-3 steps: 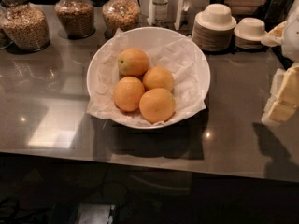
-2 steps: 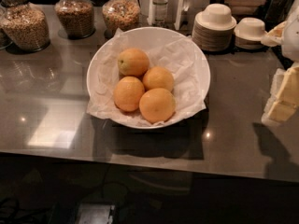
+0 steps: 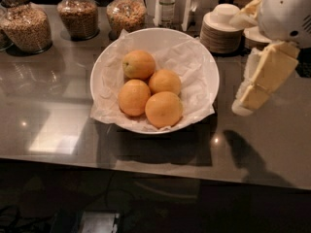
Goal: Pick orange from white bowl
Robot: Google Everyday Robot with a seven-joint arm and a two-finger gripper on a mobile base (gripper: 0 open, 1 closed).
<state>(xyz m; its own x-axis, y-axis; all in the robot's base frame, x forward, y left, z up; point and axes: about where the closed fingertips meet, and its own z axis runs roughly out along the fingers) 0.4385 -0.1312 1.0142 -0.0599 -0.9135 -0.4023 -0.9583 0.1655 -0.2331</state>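
The white bowl [image 3: 204, 62], wide, shallow and lined with crumpled white paper, stands mid-counter. It holds several oranges. The orange [image 3: 138, 64] with a paler yellowish-green patch on its left side lies at the back left of the pile. Three evenly orange ones lie beside and in front of it. My gripper [image 3: 243, 106] hangs to the right of the bowl, just outside its rim and above the counter. It points down and to the left and holds nothing that I can see.
Three glass jars [image 3: 77, 16] of grains stand along the back left. A bottle [image 3: 166, 4] stands behind the bowl. Stacks of small white paper bowls [image 3: 222, 30] stand at the back right, behind the gripper. The dark counter's front edge [image 3: 146, 166] runs below the bowl.
The gripper has moved left, closer to the bowl's right rim, and more of the arm shows at top right. The bowl and the oranges have not moved.
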